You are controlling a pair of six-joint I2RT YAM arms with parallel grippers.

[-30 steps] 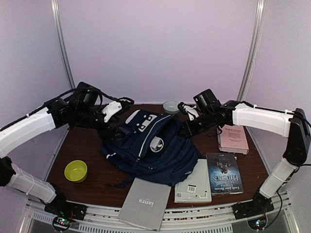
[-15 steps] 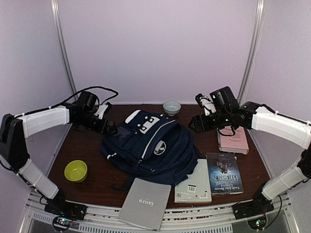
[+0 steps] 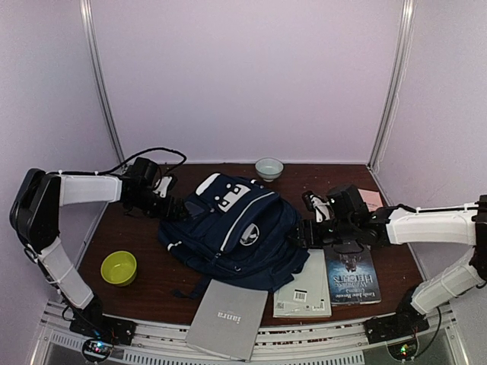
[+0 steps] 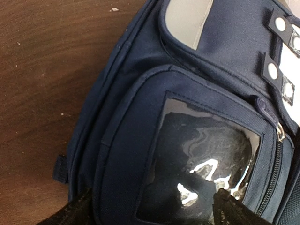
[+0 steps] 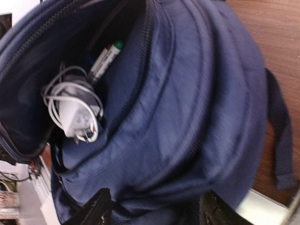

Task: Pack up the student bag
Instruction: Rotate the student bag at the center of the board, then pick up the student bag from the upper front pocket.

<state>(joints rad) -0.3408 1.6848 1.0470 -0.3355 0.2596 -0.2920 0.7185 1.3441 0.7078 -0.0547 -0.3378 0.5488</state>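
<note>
Sprawling over the middle of the worktop [image 3: 137,232], the student bag [image 3: 236,228] is the biggest thing before me. My left jaws hang released, spread wide above its clear-windowed pocket [image 4: 201,159] at the bag's 10 o'clock corner. My right jaws, also parted and gripping nothing, sit at its 3 o'clock edge over an open compartment.

At the bag's 6 o'clock lies a grey book [image 3: 227,318], its far corner tucked under the fabric. A white booklet [image 3: 304,290] at 5 o'clock is partly covered the same way. A dark paperback [image 3: 351,275] lies at 4 o'clock, its top edge hidden by my right arm [image 3: 426,226], and only a corner of a pink book [image 3: 371,198] shows behind that arm at 2 o'clock. A green bowl [image 3: 119,267] sits at 8 o'clock and a pale bowl [image 3: 268,167] at 12.

Inside the compartment I see a white charger [image 5: 75,115] wound in its cable and a marker pen [image 5: 105,58].

The worktop is dark brown wood; lilac walls [image 3: 243,76] close it in.
</note>
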